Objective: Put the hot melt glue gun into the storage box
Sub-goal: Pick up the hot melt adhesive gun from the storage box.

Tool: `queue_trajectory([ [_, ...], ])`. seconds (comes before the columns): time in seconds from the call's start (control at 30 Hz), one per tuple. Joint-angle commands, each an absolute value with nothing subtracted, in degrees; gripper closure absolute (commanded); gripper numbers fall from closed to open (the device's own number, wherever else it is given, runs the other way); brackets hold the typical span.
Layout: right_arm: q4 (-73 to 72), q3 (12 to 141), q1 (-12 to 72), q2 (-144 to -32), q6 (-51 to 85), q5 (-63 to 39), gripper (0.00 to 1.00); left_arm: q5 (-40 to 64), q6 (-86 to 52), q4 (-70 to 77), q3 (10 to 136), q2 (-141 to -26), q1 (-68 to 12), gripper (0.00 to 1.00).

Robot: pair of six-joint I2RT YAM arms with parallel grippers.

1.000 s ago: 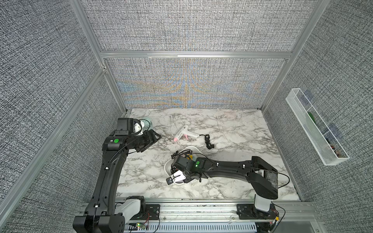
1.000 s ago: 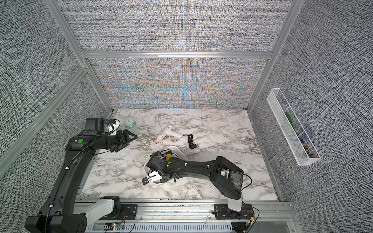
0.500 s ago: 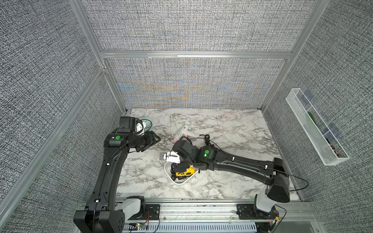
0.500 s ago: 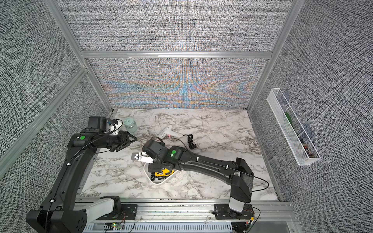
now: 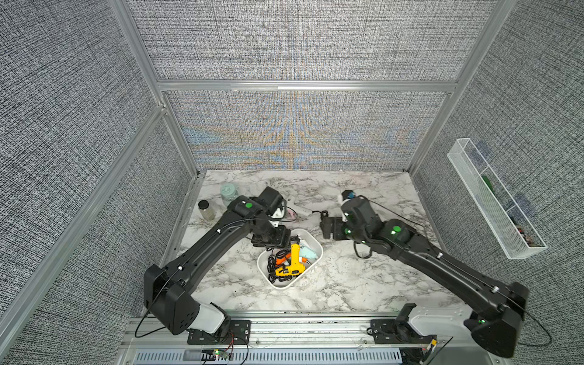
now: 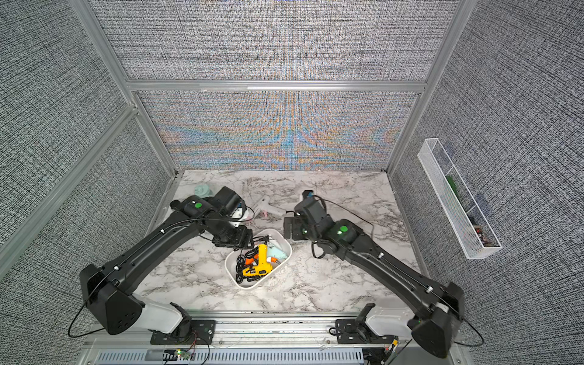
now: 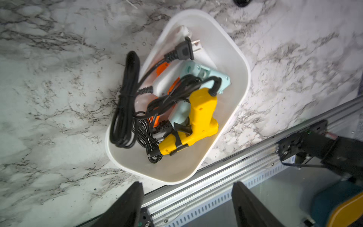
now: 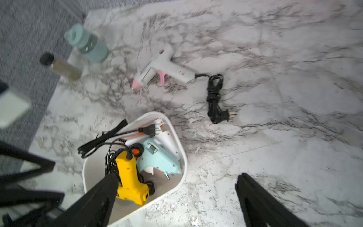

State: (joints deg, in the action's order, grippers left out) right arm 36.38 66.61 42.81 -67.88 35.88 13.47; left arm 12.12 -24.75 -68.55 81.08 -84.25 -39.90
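Note:
The white storage box (image 5: 317,245) (image 6: 287,244) (image 7: 225,51) (image 8: 183,157) stands mid-table. Inside it lie a yellow glue gun (image 5: 292,265) (image 6: 260,264) (image 7: 202,114) (image 8: 129,176), a pale blue one (image 8: 159,159) and black cords. A white glue gun with a pink trigger (image 5: 300,210) (image 6: 268,208) (image 8: 165,66) lies on the marble behind the box. My left gripper (image 5: 271,240) (image 7: 187,184) hovers over the box's far-left rim, open and empty. To the right of the box my right gripper (image 5: 328,227) (image 8: 176,176) is open and empty.
A mint-lidded jar (image 5: 229,192) and a small black-capped jar (image 5: 207,210) stand at the back left. The white gun's cord bundle (image 8: 215,98) lies beside it. A wire-mesh tray (image 5: 496,199) hangs on the right wall. The metal rail (image 7: 216,188) runs along the front edge.
My right arm has drawn back from over the box to its right side, its jaws wide, and the yellow gun lies in the box. My left arm has come in from the back left to the box's rim.

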Motion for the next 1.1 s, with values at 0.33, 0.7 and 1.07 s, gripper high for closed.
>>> queue_trajectory([
  [0.33, 36.4, 61.1, 26.9, -57.4, 40.7, 10.1, 0.01, -15.3, -37.0, -67.6, 88.7, -101.9, -56.0, 0.28],
  [0.7, 35.3, 59.1, 25.1, -56.2, 39.7, 8.2, 0.01, -20.4, -46.3, -66.6, 89.8, -109.4, -56.9, 0.44],
  [1.07, 34.9, 58.9, 24.1, -54.8, 38.7, 7.2, 0.01, -18.9, -51.1, -62.4, 84.5, -105.4, -55.8, 0.92],
])
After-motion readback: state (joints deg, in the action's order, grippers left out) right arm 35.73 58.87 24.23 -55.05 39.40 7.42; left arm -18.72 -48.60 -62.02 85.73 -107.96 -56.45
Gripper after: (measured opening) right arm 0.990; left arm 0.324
